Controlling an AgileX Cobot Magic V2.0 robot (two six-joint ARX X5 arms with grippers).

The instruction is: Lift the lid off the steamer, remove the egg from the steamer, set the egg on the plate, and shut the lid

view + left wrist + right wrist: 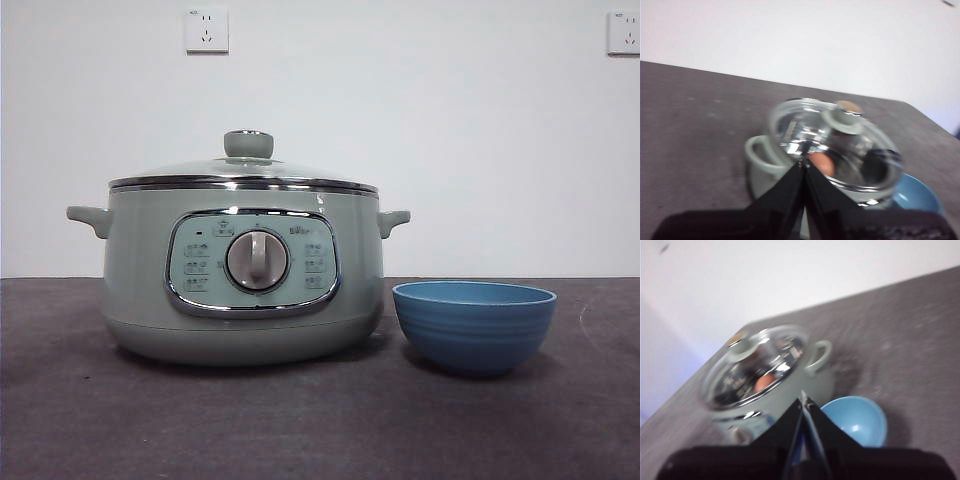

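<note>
The lid (pixel 243 172) sits on the steamer (pixel 240 280), with an egg (pixel 821 163) inside. The blue plate (pixel 473 325) stands just beside it, not touching. Open dark surface (pixel 300 430) lies in front. Left gripper (pixel 803 167) and right gripper (pixel 804 401) hang above, pressed closed, holding nothing.

Both wrist views blurred, egg (pixel 821 163) dim, perhaps brownish, under lid (pixel 805 125)
</note>
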